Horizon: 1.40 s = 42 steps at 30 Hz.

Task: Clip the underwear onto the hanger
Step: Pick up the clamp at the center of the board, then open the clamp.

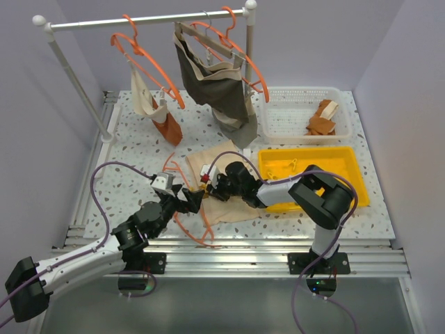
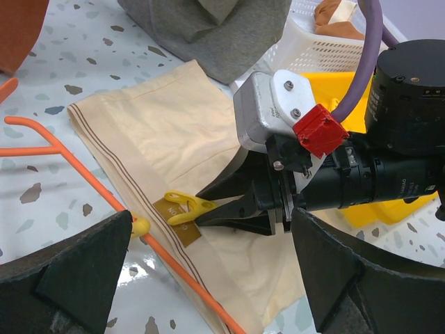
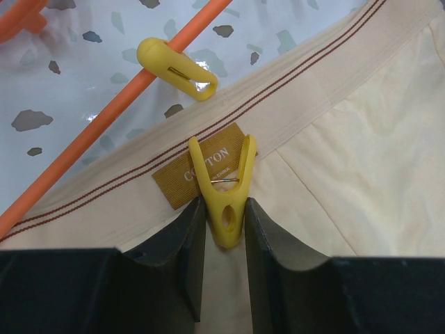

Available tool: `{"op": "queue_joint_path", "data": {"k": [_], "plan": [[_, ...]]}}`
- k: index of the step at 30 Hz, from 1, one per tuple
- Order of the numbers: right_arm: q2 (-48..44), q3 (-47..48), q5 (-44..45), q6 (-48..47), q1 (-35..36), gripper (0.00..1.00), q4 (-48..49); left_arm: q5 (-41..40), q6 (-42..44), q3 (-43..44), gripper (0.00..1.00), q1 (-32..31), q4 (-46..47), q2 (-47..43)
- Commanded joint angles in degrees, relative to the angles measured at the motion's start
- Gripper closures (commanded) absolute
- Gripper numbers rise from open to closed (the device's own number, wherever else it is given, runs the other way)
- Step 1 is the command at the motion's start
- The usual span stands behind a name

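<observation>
The cream underwear (image 1: pixel 233 209) lies flat on the table, its waistband along the straight bar of an orange hanger (image 2: pixel 83 174). In the right wrist view my right gripper (image 3: pixel 224 203) is shut on the jaw end of a yellow clip (image 3: pixel 226 223). The clip's handles spread over the brown label (image 3: pixel 181 182) on the waistband. A second yellow clip (image 3: pixel 177 68) sits on the hanger bar (image 3: pixel 97 132), just beyond the waistband edge. My left gripper (image 2: pixel 212 229) stands wide open beside the bar, with nothing between its fingers, facing the right gripper (image 2: pixel 201 209).
A yellow tray (image 1: pixel 348 163) and a white basket (image 1: pixel 299 94) holding brown cloth stand at the right. At the back, a rack (image 1: pixel 139 21) carries more orange hangers, a dark grey garment (image 1: pixel 215 83) and a rust-orange cloth (image 1: pixel 169 129).
</observation>
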Motion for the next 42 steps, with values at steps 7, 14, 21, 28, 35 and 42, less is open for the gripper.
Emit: {"op": "queue_joint_path", "data": {"k": [7,14,21,28,35,42], "plan": [[-6.62,-1.72,2.48,1.74,-0.32,0.86,2.19,-0.73,0.74,-1.65,0.00,0.03,5.04,-0.59],[-18.57,-6.02,5.21,7.89,-0.15,0.86,-0.36,1.64,5.12,-7.00,0.00,0.03,18.48,-1.55],[-29.90,-10.24,6.35,14.73,1.35,0.85,-1.07,7.87,8.04,-10.87,0.00,0.03,29.92,-4.09],[-37.65,-11.22,2.48,22.65,2.67,0.85,-1.77,16.05,7.25,-10.71,0.00,0.12,38.71,-5.42],[-42.05,-11.48,-2.26,28.81,3.99,0.85,0.25,25.54,3.65,-11.14,0.00,0.30,45.13,-6.21],[-42.49,-11.48,-9.47,34.86,4.86,0.85,5.96,31.44,-0.83,-10.53,0.00,0.47,48.73,-6.47]]}}
